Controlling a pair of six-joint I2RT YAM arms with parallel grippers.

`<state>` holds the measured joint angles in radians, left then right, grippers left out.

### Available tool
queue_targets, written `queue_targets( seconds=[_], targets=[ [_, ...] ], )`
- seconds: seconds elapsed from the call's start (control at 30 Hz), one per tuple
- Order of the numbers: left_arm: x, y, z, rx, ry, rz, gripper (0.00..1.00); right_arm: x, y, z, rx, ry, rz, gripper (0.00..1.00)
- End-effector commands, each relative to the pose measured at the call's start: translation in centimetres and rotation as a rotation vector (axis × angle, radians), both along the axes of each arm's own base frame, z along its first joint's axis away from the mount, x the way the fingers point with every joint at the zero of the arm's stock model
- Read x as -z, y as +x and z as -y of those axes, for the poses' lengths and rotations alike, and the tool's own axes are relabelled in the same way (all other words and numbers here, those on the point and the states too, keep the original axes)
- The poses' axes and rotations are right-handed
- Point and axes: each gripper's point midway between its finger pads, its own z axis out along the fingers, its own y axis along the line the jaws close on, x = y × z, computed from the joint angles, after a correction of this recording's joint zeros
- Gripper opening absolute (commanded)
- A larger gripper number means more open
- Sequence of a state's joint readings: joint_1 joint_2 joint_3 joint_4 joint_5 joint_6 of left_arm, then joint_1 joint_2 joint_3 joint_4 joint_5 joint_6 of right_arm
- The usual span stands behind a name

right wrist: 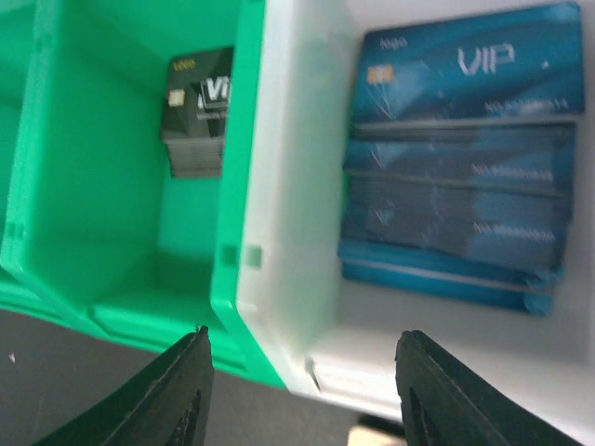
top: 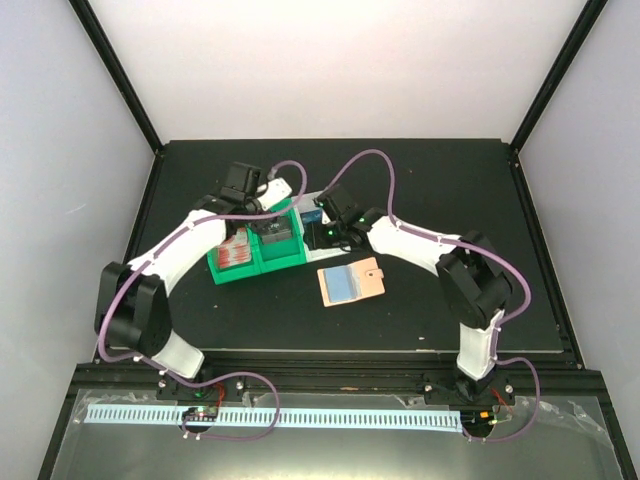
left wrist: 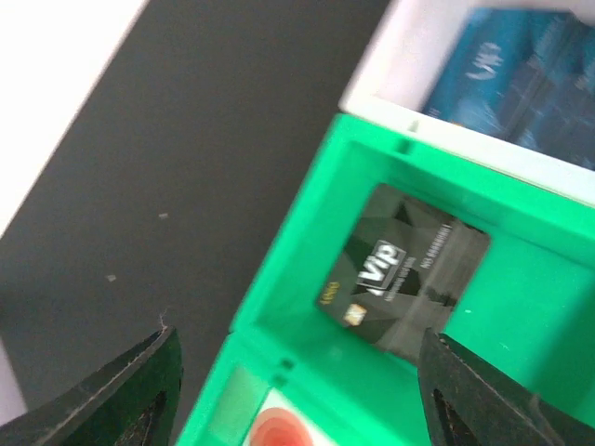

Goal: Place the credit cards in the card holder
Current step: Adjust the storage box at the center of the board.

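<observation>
Blue cards (right wrist: 460,149) lie stacked in the white bin (right wrist: 297,186), directly under your right end effector (right wrist: 302,390), spread and empty, long edges crosswise; holder (top: 351,284) waits open nearby on the bench (top: 450,190).

Top external high behind arm bases, faces down over whole table (top: 420,310). Left wrist close above green bin (left wrist: 307,307), tilted view. Right wrist close, straight down onto white bin (right wrist: 307,232). Both wrists share black card stack (left wrist: 404,283), bin junction
</observation>
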<state>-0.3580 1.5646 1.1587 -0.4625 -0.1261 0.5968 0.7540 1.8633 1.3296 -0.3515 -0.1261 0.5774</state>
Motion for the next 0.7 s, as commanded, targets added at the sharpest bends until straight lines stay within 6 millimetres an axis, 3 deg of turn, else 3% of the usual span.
queue_targets(
  seconds=[0.0, 0.17, 0.33, 0.67],
  targets=[
    [-5.7, 1.5, -1.7, -0.113, -0.159, 0.133, 0.72, -0.2, 1.9, -2.0, -0.043, -0.015, 0.082, 0.56],
    [-7.5, 1.4, -3.5, -0.204, -0.295, 0.149, 0.73, 0.8, 2.2, -3.6, -0.096, -0.084, 0.126, 0.56],
    [-9.2, 0.7, -3.7, -0.214, -0.381, 0.168, 0.75, 2.5, 2.1, -4.1, -0.123, -0.174, 0.144, 0.54],
    [-9.5, -1.2, -3.0, -0.156, -0.413, 0.132, 0.76, 3.2, 2.4, -3.0, -0.18, -0.28, 0.226, 0.31]
  ],
)
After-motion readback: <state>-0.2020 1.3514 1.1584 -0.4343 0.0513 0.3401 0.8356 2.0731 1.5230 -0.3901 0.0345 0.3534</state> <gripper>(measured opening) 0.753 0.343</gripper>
